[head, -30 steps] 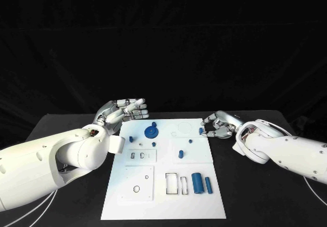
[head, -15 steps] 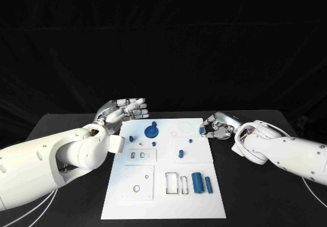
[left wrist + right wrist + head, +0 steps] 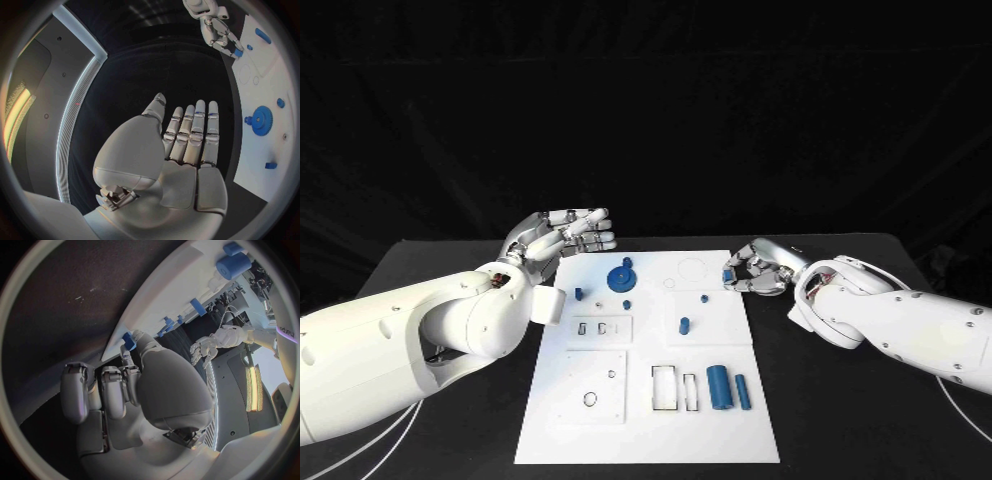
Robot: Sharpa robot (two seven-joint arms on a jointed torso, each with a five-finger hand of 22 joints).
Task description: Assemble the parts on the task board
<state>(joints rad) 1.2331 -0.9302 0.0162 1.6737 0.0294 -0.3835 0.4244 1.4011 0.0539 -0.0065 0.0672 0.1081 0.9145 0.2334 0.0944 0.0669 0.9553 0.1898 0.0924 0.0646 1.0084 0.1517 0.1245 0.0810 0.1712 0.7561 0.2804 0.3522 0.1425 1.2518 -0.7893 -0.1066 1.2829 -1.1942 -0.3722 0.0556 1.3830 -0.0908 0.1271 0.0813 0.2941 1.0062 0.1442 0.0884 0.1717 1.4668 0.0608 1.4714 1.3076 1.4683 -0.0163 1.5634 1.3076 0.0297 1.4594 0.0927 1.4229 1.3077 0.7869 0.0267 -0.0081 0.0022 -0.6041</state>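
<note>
The white task board lies in the middle of the table. At its far right edge my right hand pinches a small blue part between thumb and finger; the right wrist view shows that hand and the blue part right at the board's rim. My left hand hovers raised beyond the board's far left corner, fingers stretched out, holding nothing; its bare palm fills the left wrist view. A blue gear sits at the far end of the board.
Small blue parts are scattered over the board's far half. A blue cylinder and a thin blue bar lie beside rectangular slots near the front right. Black table surrounds the board.
The right arm has shifted very slightly; its hand still holds the blue part at the board's far right edge. The left hand has not moved.
</note>
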